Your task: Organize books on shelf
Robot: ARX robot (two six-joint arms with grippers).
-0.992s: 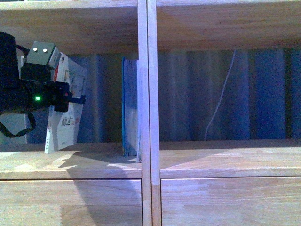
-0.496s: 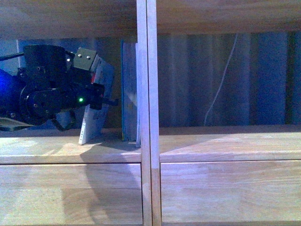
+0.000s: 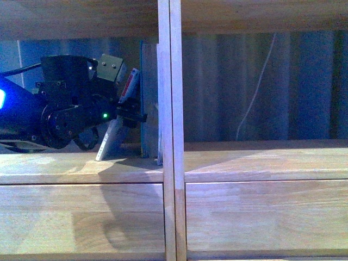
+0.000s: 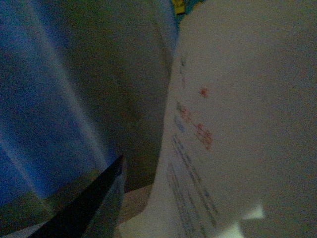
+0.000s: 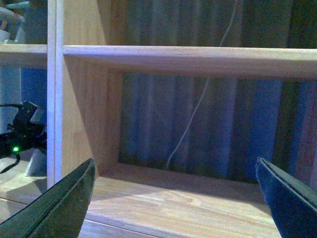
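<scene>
Thin book (image 3: 110, 142) shifted right within last second, leans just beside teal-edged book (image 3: 148, 98); left gripper (image 3: 130, 111) clamps it; nearly shelved. Idle right gripper (image 5: 174, 163) spread, empty.

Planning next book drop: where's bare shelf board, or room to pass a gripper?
Free: right of the central double upright, the shelf board is bare; only a white cable hangs at the back. Crowded: left of it, where left gripper, tilted thin book and teal-edged book bunch up.
</scene>
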